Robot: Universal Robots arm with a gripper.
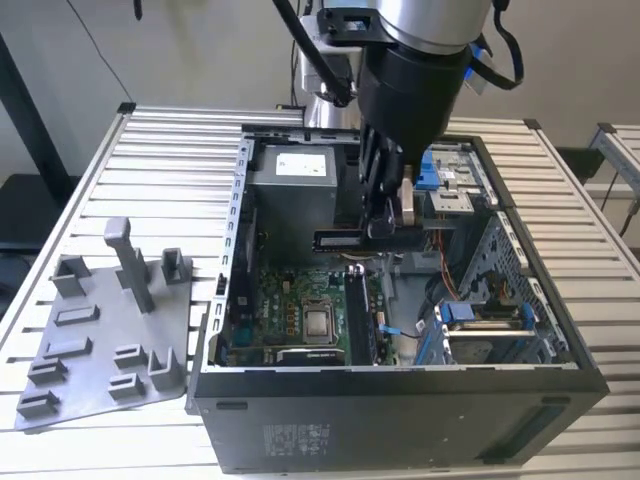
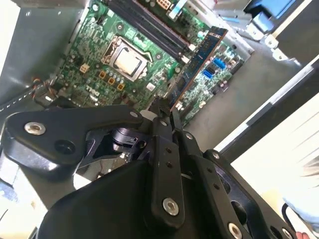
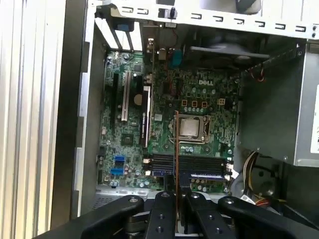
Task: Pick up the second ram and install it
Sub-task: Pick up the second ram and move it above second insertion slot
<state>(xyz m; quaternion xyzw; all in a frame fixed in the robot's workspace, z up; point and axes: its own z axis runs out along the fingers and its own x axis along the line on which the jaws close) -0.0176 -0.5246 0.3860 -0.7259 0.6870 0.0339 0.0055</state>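
My gripper (image 1: 380, 232) hangs inside the open computer case (image 1: 400, 400), above the green motherboard (image 1: 290, 310). It is shut on the second ram (image 1: 335, 240), a thin dark stick that lies level and juts toward the exterior view's left. In the second wrist view the second ram (image 2: 202, 57) reaches out from the gripper (image 2: 162, 107) over the board, its blue face with chips showing. The first wrist view has the second ram (image 3: 176, 144) edge-on, a thin line running from the gripper (image 3: 176, 191) across the black memory slots (image 3: 199, 167) toward the processor socket (image 3: 192, 127).
A grey moulded tray (image 1: 100, 330) lies on the slatted table at the exterior view's left. Inside the case are the power supply (image 1: 295, 185), the processor socket (image 1: 318, 322) and blue drive-bay clips (image 1: 455, 312). The case walls close in around the board.
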